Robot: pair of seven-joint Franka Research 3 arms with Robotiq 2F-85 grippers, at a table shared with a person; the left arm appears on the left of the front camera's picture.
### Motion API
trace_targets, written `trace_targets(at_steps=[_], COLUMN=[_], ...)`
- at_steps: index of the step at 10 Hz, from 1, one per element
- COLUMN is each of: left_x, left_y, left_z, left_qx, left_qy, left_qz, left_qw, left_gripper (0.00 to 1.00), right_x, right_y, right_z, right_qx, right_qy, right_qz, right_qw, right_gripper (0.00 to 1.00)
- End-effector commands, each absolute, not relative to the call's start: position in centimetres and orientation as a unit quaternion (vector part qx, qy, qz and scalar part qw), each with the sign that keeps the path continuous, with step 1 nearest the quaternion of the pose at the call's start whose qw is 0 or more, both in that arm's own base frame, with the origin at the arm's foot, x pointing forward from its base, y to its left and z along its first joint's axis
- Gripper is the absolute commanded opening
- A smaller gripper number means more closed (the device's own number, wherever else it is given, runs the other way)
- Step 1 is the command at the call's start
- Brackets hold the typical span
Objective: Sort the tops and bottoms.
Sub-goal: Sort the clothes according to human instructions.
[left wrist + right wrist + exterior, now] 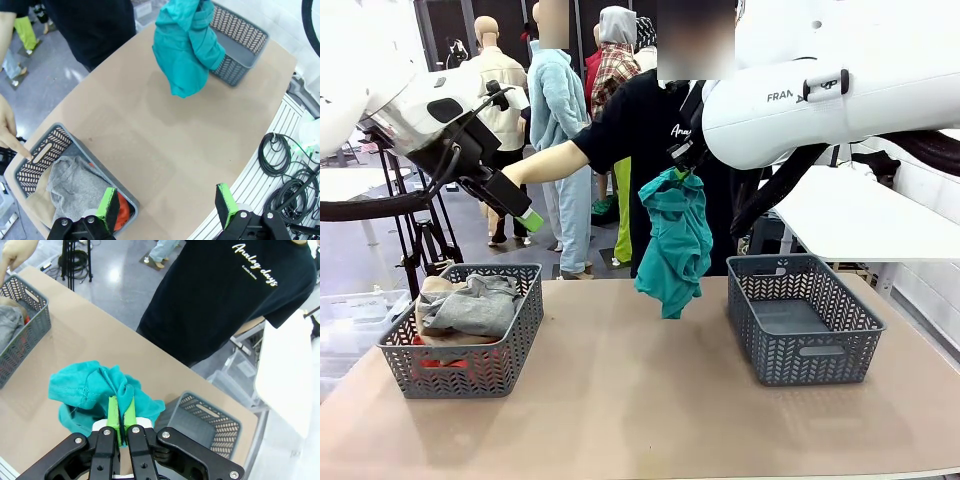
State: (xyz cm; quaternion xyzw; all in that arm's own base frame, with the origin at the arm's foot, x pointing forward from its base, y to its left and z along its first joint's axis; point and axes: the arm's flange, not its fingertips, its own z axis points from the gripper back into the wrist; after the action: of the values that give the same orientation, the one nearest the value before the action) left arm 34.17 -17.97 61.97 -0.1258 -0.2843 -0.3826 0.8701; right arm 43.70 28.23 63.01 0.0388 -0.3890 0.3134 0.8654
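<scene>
A teal top (675,245) hangs above the table's middle with my right gripper (686,172) shut on its upper edge. In the right wrist view the green pads (113,412) pinch the teal cloth (82,387). A grey top (475,305), a tan one (435,287) and an orange-red one (445,362) lie in the left basket (520,345). My left gripper (525,215) hovers open and empty above that basket, one of its pads (107,206) over the basket's near corner (131,205). The bottoms are out of view.
An empty grey basket (840,350) stands at the table's right. A person in a black T-shirt (230,295) stands at the far side, one hand (7,132) pointing at the left basket's rim (42,152). Cables (280,155) lie beside the table.
</scene>
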Motion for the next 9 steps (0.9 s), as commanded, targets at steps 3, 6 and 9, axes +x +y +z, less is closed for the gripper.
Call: trace_targets(at_steps=[3, 6, 9], left_x=[34.2, 33.3, 32.7], left_y=[-18.0, -14.1, -9.8], left_z=[62.0, 65.2, 67.1], left_qx=[-0.126, -0.119, -0.085], left_qy=[-0.284, -0.301, -0.312], left_qz=[-0.383, -0.394, -0.383], left_qw=[0.87, 0.86, 0.865], left_gripper=[1.0, 1.0, 1.0], right_x=[43.6, 43.6, 43.6], right_y=[28.2, 28.2, 28.2], right_z=[63.4, 63.4, 63.4], right_qx=[0.034, 0.034, 0.034], right_qy=[-0.387, -0.387, -0.387], right_qz=[0.308, 0.308, 0.308], right_qw=[0.868, 0.868, 0.868], right_gripper=[0.0, 0.0, 0.0])
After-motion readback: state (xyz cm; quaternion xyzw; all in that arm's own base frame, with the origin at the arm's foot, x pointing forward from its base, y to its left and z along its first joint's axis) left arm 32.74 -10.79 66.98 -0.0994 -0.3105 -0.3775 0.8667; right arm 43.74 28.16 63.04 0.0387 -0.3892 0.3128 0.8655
